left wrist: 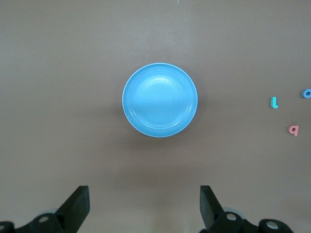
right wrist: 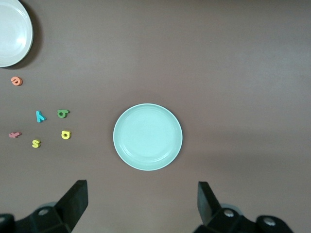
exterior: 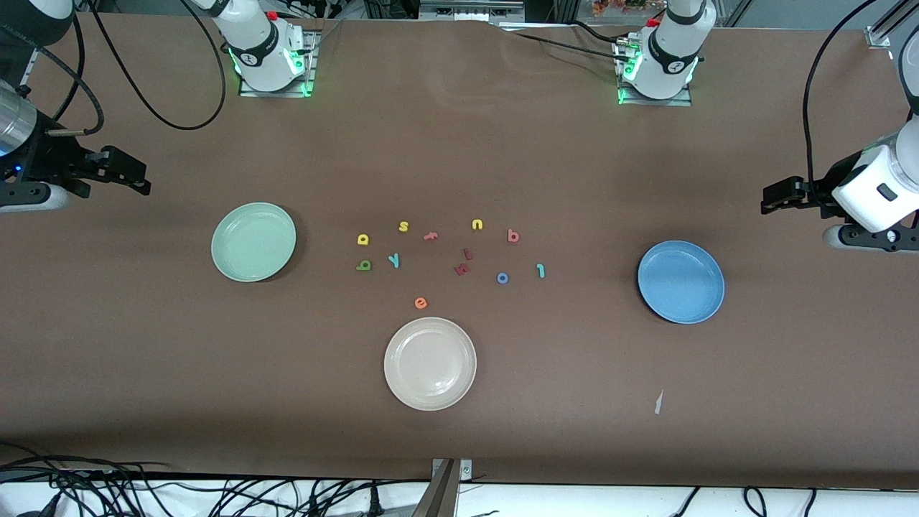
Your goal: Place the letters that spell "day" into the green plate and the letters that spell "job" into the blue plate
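Letters that spell "day" [exterior: 364,240] lie together on the table beside the green plate [exterior: 253,241], and the letters that spell "job" [exterior: 512,235] lie nearer the blue plate [exterior: 680,281], with no letter on either plate. Both arms wait at the table's ends: the left gripper [left wrist: 145,206] hangs with its fingers spread wide and holds nothing, and the right gripper [right wrist: 143,204] is just the same. Only the front view shows the white plate [exterior: 430,363] whole, nearer the camera than the letters.

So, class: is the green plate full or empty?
Empty. The green plate shows only bare glaze in the front and right wrist views; all letters lie on the table.
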